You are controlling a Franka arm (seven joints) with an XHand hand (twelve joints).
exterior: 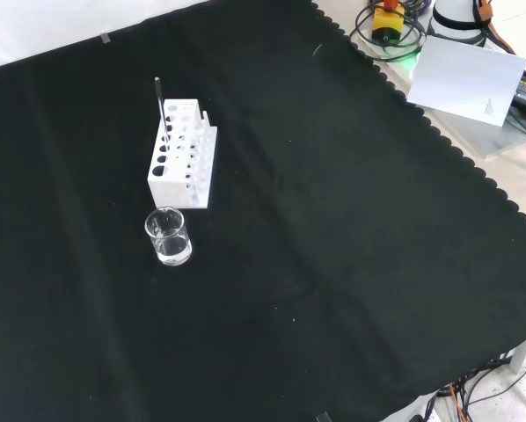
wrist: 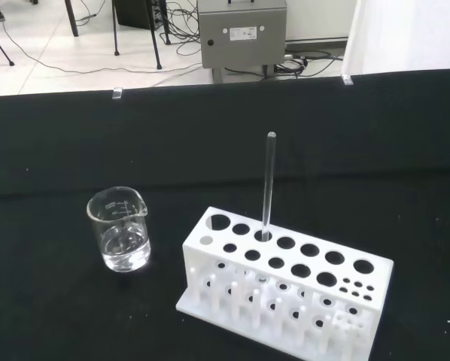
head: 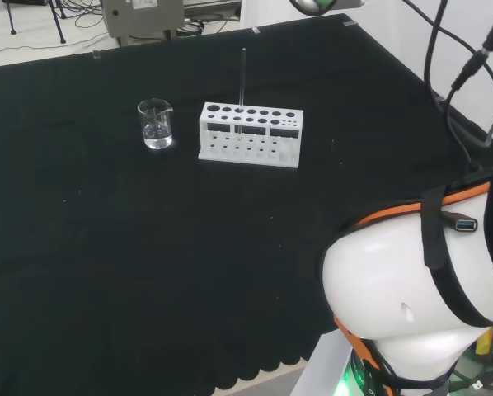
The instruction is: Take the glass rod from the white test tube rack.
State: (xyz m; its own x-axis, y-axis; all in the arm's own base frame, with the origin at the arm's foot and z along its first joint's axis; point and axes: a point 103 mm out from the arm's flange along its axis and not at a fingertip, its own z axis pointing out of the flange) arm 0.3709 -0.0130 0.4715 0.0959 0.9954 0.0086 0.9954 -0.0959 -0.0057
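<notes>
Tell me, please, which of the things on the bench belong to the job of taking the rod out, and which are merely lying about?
Belong to the job:
- glass rod, standing upright in a hole of the rack
- white test tube rack, which holds it

Merely lying about:
- small clear beaker, apart from the rack on the black cloth
- grey box on the floor beyond the bench

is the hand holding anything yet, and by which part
Nothing visible is held: the glass rod stands upright in the white test tube rack, untouched, with the beaker beside it.
</notes>
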